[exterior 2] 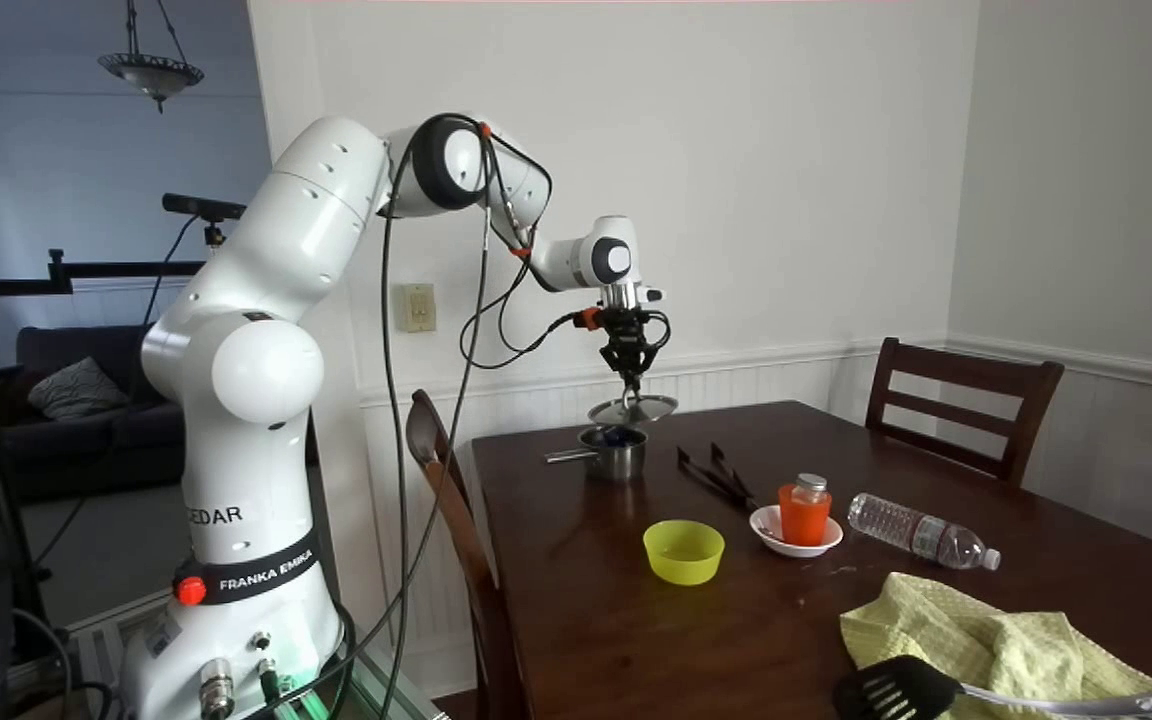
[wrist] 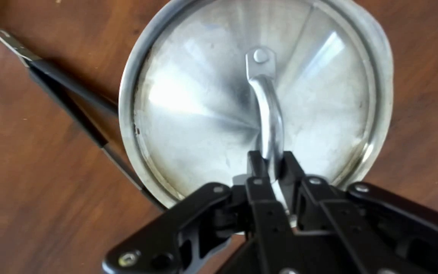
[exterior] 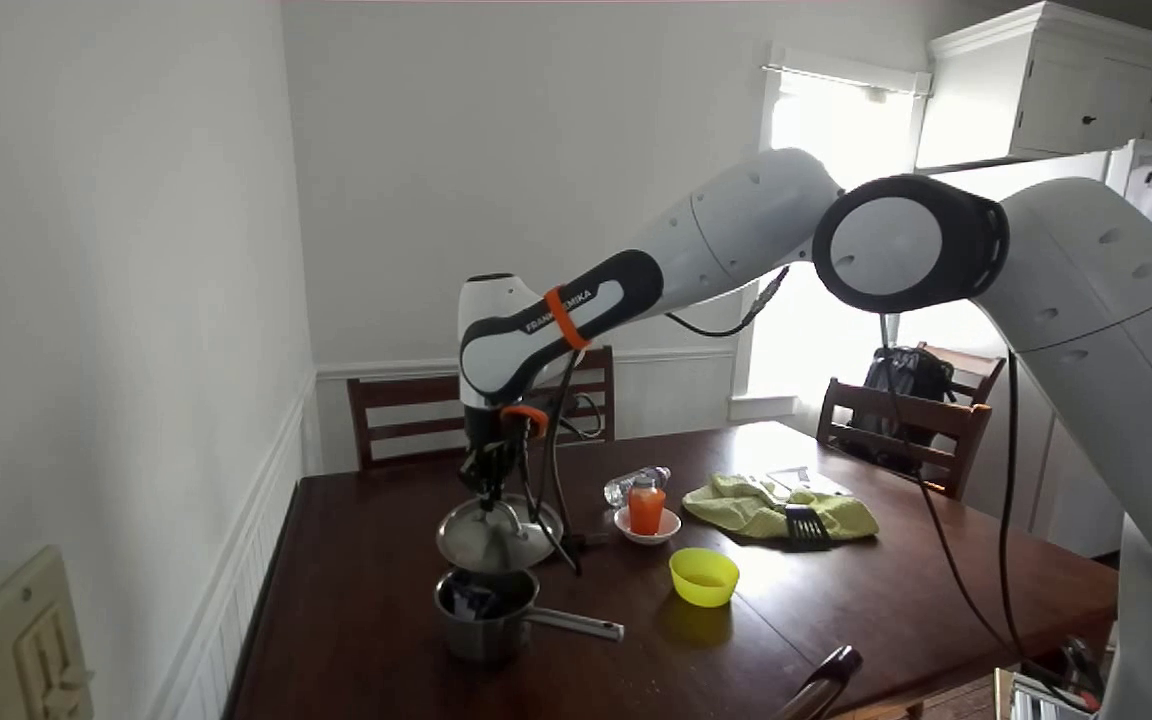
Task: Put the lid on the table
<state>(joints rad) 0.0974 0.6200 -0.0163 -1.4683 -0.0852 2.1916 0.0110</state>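
Hanging beneath gripper (wrist: 271, 161) — the lid (wrist: 219, 114).

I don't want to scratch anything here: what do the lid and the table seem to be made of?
The lid: shiny silvery metal, likely stainless steel, with bright streaked reflections. The table: seemingly brown wood, with visible grain and glare suggesting a glossy finish; solid or veneer, I can't tell.

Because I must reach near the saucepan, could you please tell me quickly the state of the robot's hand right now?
Hand: closed, holding the metal pot lid by its arched handle.
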